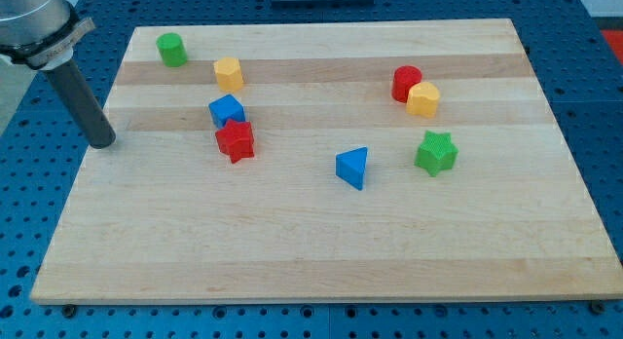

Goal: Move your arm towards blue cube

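Observation:
The blue cube [226, 111] sits on the wooden board [321, 242], left of centre, touching a red star [235, 141] just below it. My tip [100, 140] is at the board's left edge, well to the left of the blue cube and slightly lower in the view. The dark rod rises from the tip toward the view's top left.
A green cylinder [172, 49] and a yellow block [229, 73] lie above the blue cube. A blue triangular block [353, 168] lies near the centre. A red cylinder [406, 83], a yellow block [423, 99] and a green star [436, 152] stand at the right.

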Robot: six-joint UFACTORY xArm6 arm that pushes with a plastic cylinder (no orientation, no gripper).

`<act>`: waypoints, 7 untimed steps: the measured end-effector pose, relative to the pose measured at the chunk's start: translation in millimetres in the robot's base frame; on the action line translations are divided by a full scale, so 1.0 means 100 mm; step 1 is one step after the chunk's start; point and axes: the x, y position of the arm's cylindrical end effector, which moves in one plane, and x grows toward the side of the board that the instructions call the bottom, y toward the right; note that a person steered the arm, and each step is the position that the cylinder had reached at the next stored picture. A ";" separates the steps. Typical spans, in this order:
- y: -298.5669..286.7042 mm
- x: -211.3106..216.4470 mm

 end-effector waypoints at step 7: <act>0.79 -0.04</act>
